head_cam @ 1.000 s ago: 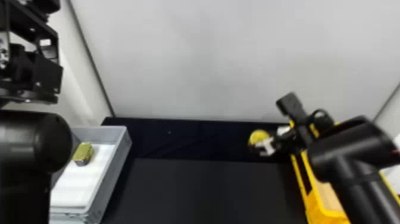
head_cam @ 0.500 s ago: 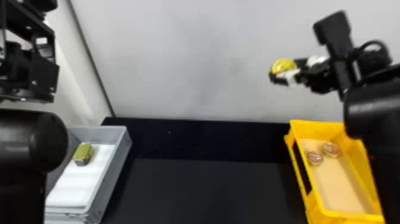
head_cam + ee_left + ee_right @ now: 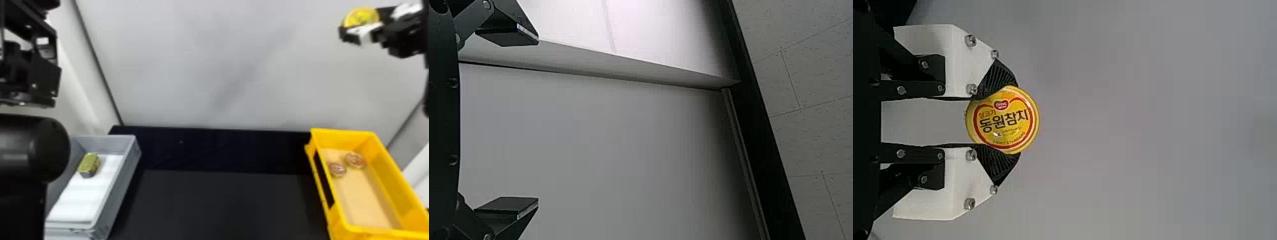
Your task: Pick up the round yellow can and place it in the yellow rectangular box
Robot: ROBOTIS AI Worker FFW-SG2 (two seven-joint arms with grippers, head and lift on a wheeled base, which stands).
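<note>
In the head view, the right tool is up against the pale wall, beyond and above the yellow rectangular box, pinching the round yellow can. Two small round items lie inside that box. The left wrist view has the left tool spread and holding nothing. In the right wrist view, ribbed pads grip the can at opposite edges. The pick looks done and carrying is in hand; next calls for bringing it over the box, lowering, then releasing.

head view's bottom edge cuts off grey box and yellow box.
</note>
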